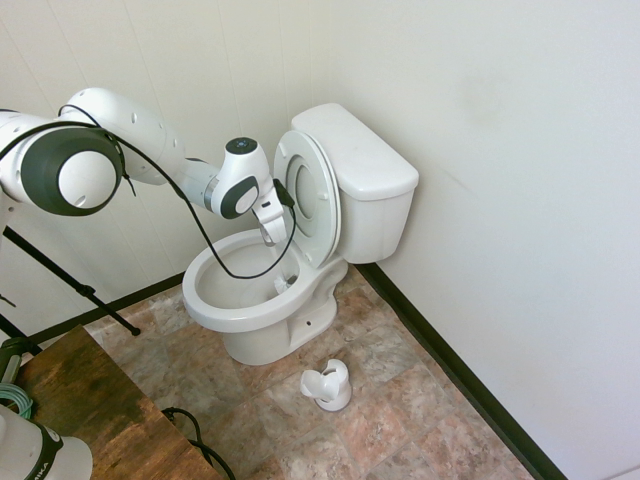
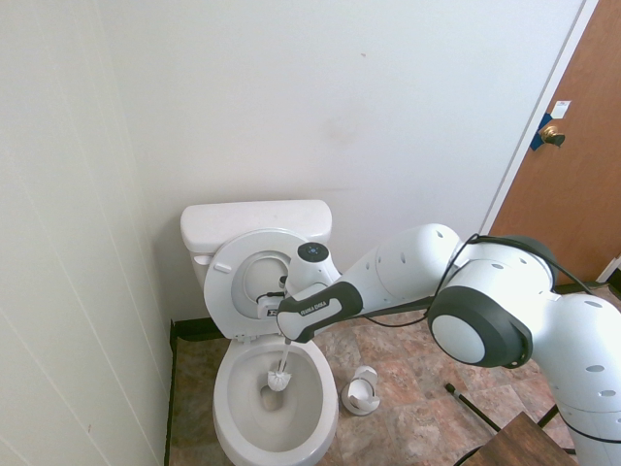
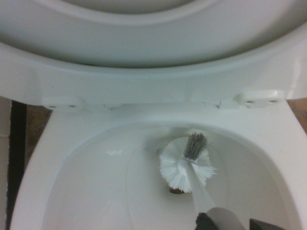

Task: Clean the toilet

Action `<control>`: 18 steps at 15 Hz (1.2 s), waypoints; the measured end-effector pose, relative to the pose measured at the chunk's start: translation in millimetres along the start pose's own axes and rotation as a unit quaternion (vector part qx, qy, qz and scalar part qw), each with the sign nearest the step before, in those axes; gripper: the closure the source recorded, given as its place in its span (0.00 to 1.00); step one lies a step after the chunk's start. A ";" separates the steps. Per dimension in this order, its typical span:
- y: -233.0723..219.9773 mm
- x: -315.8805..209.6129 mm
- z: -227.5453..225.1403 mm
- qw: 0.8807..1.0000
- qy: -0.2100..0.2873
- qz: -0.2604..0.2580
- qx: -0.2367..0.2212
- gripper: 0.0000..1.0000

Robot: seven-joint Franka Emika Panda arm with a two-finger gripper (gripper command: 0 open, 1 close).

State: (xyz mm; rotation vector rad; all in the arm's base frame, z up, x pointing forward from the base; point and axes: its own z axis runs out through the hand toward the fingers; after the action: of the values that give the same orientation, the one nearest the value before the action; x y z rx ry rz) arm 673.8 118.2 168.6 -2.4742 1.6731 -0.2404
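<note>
1. My pincer (image 2: pixel 283 335) is clenched on the thin handle of the toilet brush (image 2: pixel 279 377). It hangs over the back of the toilet (image 1: pixel 262 300) bowl, close in front of the raised seat, pointing steeply down so the brush reaches into the bowl.
2. The brush head sits low inside the toilet, near the drain at the bottom of the bowl. I judge this is mid-scrub: the bristles are where the ceramic needs working. The wrist view shows white bristles with a grey tuft fanned against the inner wall.
3. The seat and lid (image 1: pixel 305 195) stand upright, leaning back on the tank (image 1: pixel 360 165). That keeps the bowl open and gives the handle room.
4. The empty brush holder (image 1: pixel 328 385) stands on the floor just beside the toilet's base, on the door side, handy for putting the brush back.
5. The floor (image 1: pixel 400 410) is mottled brown stone-look tile with a dark skirting along plain white walls. The toilet sits in the corner; a brown door (image 2: pixel 572 165) is well off to one side, and a wooden table (image 1: pixel 90 410) corner shows near my arm's base.
</note>
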 end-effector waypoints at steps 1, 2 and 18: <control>-3.9 -5.2 -1.4 1.000 -0.002 -0.001 0.002 1.00; -7.5 -12.4 -2.2 1.000 -0.003 -0.003 0.005 1.00; 64.2 -26.1 -129.8 0.999 0.006 0.000 0.031 1.00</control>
State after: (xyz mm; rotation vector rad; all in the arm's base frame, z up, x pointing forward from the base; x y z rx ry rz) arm 578.5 114.8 280.6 -2.4324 1.6457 -0.3042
